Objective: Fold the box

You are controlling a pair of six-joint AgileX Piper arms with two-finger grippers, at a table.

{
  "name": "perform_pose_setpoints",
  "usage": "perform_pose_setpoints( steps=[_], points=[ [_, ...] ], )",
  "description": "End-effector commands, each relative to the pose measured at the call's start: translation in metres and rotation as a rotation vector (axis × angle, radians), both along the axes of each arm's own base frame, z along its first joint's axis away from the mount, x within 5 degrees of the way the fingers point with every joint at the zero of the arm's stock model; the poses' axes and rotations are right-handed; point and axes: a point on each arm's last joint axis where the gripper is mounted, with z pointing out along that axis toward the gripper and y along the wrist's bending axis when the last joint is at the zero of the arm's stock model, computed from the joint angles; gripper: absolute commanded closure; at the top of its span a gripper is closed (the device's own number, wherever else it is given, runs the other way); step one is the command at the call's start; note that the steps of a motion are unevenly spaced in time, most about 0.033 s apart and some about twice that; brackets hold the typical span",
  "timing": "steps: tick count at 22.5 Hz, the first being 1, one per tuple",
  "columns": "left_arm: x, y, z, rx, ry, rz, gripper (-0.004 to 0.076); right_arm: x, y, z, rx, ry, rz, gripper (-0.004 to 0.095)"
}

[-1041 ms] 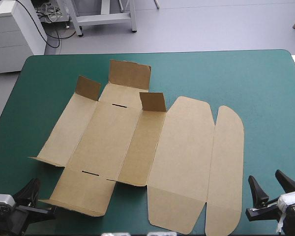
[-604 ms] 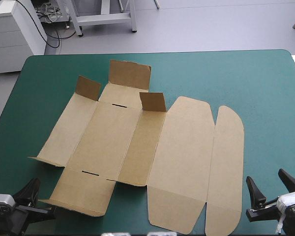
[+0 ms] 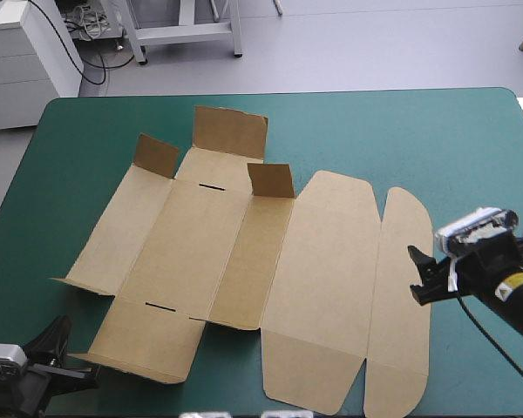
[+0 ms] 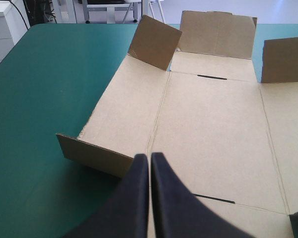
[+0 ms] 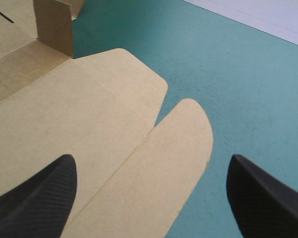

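The brown box point(image 3: 244, 261) lies as a flat cut sheet in the middle of the table, with three small flaps standing up at its far side. Its rounded lid flap point(image 3: 405, 261) points right. My left gripper point(image 3: 61, 333) rests shut near the table's front left corner, just short of the sheet's near corner. In the left wrist view its fingers point(image 4: 150, 161) meet in a point before a low raised flap point(image 4: 97, 156). My right gripper point(image 3: 420, 274) hovers open at the rounded flap's right edge. In the right wrist view that flap point(image 5: 174, 148) lies between the open gripper point(image 5: 150, 163).
Bare teal-green cover point(image 3: 471, 157) stretches right of the box to the table's rounded far right corner. A strip of cover point(image 3: 96, 131) also shows along the far and left sides of the sheet.
My right arm has come up from the front right corner and moved forward and left, over the rounded flap's edge. Its fingers spread a little less wide earlier. The left gripper and box have not moved.
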Motion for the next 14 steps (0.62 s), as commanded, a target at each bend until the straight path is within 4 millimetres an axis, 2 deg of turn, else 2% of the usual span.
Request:
perform_pose_setpoints(
  steps=[1, 2, 3, 4, 7, 10, 14],
  points=[
    [-0.003, 0.000, 0.014, -0.018, -0.114, 0.000, 0.0731, 0.030, 0.012, 0.020, 0.008, -0.044, 0.071, 0.0151],
    [-0.003, 0.000, 0.014, -0.018, -0.114, 0.000, 0.0731, 0.048, 0.019, 0.019, 0.014, -0.007, 0.109, 0.0151],
    [-0.003, 0.000, 0.014, -0.018, -0.114, 0.000, 0.0731, 0.056, 0.021, 0.019, 0.013, 0.004, 0.120, 0.0151],
    [-0.003, 0.000, 0.014, -0.018, -0.114, 0.000, 0.0731, 0.076, 0.027, 0.015, 0.018, 0.049, 0.138, 0.0151],
    [-0.003, 0.000, 0.014, -0.018, -0.114, 0.000, 0.0731, 0.114, 0.038, 0.013, 0.050, 0.092, 0.170, 0.0151],
    [-0.003, 0.000, 0.014, -0.018, -0.114, 0.000, 0.0731, 0.137, 0.047, 0.016, 0.061, 0.095, 0.209, 0.0151],
    [-0.003, 0.000, 0.014, -0.018, -0.114, 0.000, 0.0731, 0.172, 0.075, 0.015, -0.003, 0.106, 0.288, 0.0151]
  ],
)
